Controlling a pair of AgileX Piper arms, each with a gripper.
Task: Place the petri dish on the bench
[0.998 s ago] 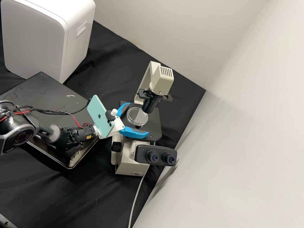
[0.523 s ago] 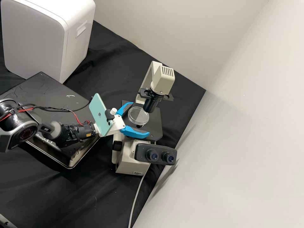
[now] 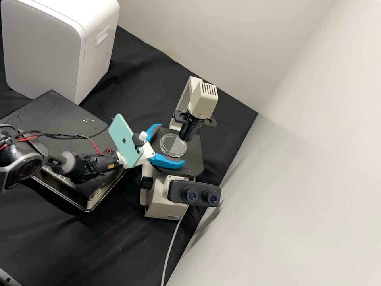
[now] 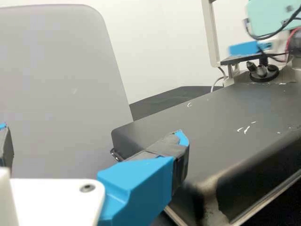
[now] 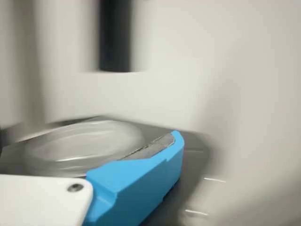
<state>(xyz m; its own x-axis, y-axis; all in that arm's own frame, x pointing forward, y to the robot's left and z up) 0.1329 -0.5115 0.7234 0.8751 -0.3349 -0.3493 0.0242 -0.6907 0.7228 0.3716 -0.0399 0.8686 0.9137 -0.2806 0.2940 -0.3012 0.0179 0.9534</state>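
Meanwhile, the right end effector (image 3: 171, 143) has shifted slightly since a second ago, its fingers spread wide and gripping nothing. The petri dish (image 3: 174, 147) lies unmoved between the fingertips on the microscope stage (image 3: 195, 159). In the right wrist view a blue finger (image 5: 141, 179) hides its near rim. A black lens barrel (image 3: 186, 132) hangs just beyond.

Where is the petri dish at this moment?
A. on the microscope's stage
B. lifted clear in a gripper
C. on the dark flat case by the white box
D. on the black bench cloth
A: the petri dish lies flat on the microscope stage, with the right gripper open at its sides.
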